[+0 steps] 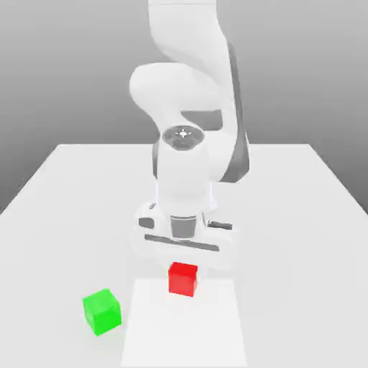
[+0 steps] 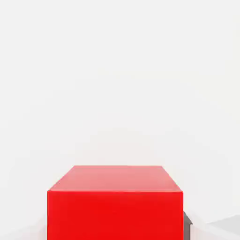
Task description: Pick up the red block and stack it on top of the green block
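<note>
Red block: the little red cube (image 1: 182, 278) sits flat on the desk (image 1: 302, 215), near the front edge in the exterior view, roughly centre. It's on a slightly brighter white rectangle of the desk surface. In the hand view the red block (image 2: 115, 206) is big and close, top face and one side face showing, both plain and smooth, with a small dark shadow at its lower corner.

Green block: the green cube (image 1: 101, 310) is also on the desk, off to the exterior view's left of the red one and a touch nearer the front. The two are near each other but clearly apart, not touching. Looks about the same size as the red one, and it's turned a bit compared to it.

Arm: the white Panda arm (image 1: 190, 93) comes down from the far side of the desk and bends over so its wrist points down. The hand end sits right behind and above the red block in the exterior view.

Claw: the claw (image 1: 182, 248) is down around the red block, pretty much lined up with it. Honestly can't tell how far apart the fingers are. Nothing seems lifted, since the red block is on the desk surface.

Desk: plain white top, grey backdrop behind it.

Stack status: not stacked yet, as both cubes rest on the desk on their own.
</note>
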`<state>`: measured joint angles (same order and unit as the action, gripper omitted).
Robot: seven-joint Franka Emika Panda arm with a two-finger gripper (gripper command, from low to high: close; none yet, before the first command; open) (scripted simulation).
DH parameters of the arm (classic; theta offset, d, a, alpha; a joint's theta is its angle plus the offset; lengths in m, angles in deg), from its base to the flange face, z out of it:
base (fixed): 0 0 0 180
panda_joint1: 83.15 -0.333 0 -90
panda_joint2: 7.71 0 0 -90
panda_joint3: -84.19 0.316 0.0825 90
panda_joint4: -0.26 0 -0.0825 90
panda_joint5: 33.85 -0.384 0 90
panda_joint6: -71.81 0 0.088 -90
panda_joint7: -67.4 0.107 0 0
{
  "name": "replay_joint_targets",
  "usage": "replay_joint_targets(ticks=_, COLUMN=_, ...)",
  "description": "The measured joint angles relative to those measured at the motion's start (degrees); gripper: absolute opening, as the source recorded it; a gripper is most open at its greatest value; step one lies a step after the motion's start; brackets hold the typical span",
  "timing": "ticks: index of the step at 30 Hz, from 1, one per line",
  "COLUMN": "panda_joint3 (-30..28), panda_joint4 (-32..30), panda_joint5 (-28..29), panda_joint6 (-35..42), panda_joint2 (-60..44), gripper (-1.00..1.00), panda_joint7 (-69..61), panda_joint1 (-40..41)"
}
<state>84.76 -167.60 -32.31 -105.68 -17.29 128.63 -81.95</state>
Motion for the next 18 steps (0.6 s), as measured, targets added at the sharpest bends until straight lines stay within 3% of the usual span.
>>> replay_joint_targets(ticks=9, panda_joint3=1.2, panda_joint4=-2.2, panda_joint5=-2.1, panda_joint6=13.4, panda_joint2=15.5, gripper=-1.0, panda_joint7=-1.5, panda_joint1=0.5)
replay_joint_targets(ticks=18, panda_joint3=-5.9, panda_joint4=10.6, panda_joint5=-0.5, panda_joint6=23.2, panda_joint2=12.5, gripper=-1.0, panda_joint7=-3.9, panda_joint1=9.6)
